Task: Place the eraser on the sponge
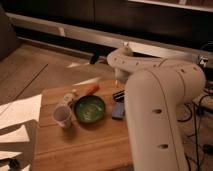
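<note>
Eraser [118, 94] position: on the table [85, 147], just behind the sponge [118, 111] and not on it; whether the two touch cannot be told. The tool [120, 83] hangs at the end of the white arm [155, 115], directly over the eraser; its state, spread or pressed together, cannot be told. Judged step: taking hold of the eraser. Align the tool across the short width of the bar, descend straight, and grip near the middle so the bar does not pivot. Lift clear before travelling toward the sponge, and lower flat, since the soft pad is likely to yield under a tilted load. Appearance: a small black oblong bar with a paler edge, lying flat, its right end hidden behind the arm. The sponge is a flat blue rectangle. To its left stands a green bowl [90, 109], with an orange-tipped marker [90, 90] behind the bowl and a pale cup [62, 116] further left.
</note>
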Robot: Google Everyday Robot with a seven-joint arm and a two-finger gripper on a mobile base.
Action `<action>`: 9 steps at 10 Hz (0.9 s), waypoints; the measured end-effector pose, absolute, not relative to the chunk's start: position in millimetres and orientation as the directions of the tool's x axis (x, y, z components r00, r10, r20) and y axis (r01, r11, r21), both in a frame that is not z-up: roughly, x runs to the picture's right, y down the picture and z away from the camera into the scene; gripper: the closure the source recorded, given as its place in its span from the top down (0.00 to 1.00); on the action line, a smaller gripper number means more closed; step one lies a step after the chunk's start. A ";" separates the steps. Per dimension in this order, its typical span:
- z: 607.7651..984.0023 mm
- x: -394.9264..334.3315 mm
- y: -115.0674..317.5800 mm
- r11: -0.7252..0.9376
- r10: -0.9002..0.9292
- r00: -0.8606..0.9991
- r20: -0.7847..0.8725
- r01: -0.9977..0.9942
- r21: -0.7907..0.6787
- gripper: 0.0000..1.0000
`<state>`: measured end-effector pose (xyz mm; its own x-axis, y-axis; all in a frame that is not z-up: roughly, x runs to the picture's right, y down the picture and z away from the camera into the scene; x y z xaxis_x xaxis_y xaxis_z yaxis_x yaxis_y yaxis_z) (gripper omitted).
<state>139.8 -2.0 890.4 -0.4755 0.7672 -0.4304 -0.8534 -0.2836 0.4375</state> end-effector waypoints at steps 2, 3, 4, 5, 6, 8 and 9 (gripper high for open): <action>891.6 135.3 -3.4 -0.283 0.770 -0.471 -0.430 -0.857 0.431 0.65; 891.4 136.2 -3.1 -0.283 0.770 -0.471 -0.430 -0.856 0.432 0.65; 891.5 137.2 -2.4 -0.282 0.770 -0.471 -0.430 -0.856 0.433 0.65; 892.1 136.2 -2.2 -0.280 0.770 -0.470 -0.432 -0.857 0.432 0.65; 898.0 137.5 1.5 -0.286 0.763 -0.473 -0.439 -0.858 0.427 0.65; 924.4 152.3 17.6 -0.325 0.733 -0.498 -0.463 -0.855 0.405 0.65; 935.1 161.2 23.4 -0.332 0.727 -0.501 -0.470 -0.855 0.399 0.65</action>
<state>161.2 23.4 935.1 -0.5014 0.7267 -0.4696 -0.8548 -0.3319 0.3990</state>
